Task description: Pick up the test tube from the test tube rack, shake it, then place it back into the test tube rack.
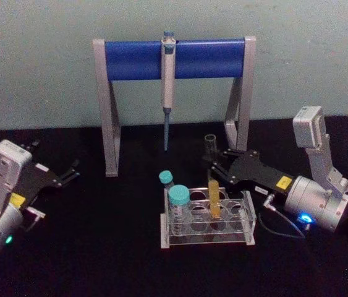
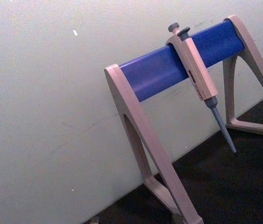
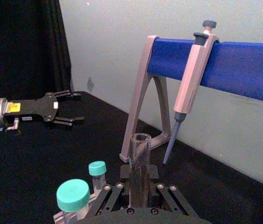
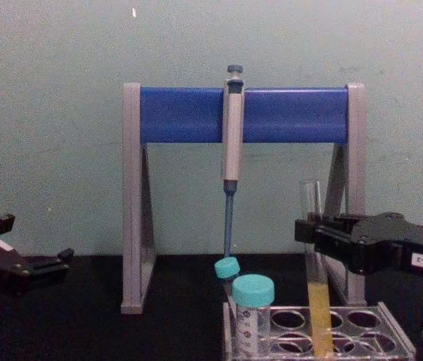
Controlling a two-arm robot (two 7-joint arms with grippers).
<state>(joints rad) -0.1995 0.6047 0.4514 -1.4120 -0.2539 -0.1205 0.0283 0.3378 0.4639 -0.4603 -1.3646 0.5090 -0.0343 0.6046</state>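
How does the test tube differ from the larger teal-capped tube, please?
The test tube is taller, thinner and capless, holds yellow liquid, and has the right tool at its upper part; the larger teal-capped tube is shorter, wider and capped. Both stand in the rack. Left tool rests apart.

Two capped tubes (image 1: 178, 198), one test tube (image 1: 214, 198)

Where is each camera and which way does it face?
Head: high, looking down on the rack, left hand and right hand.
Chest: low, looking level across the table; both hands at the sides.
Left wrist: faces the stand and pipette.
Right wrist: looks along the right hand at the tube; left hand beyond.
Head and chest share the tube in the rack.
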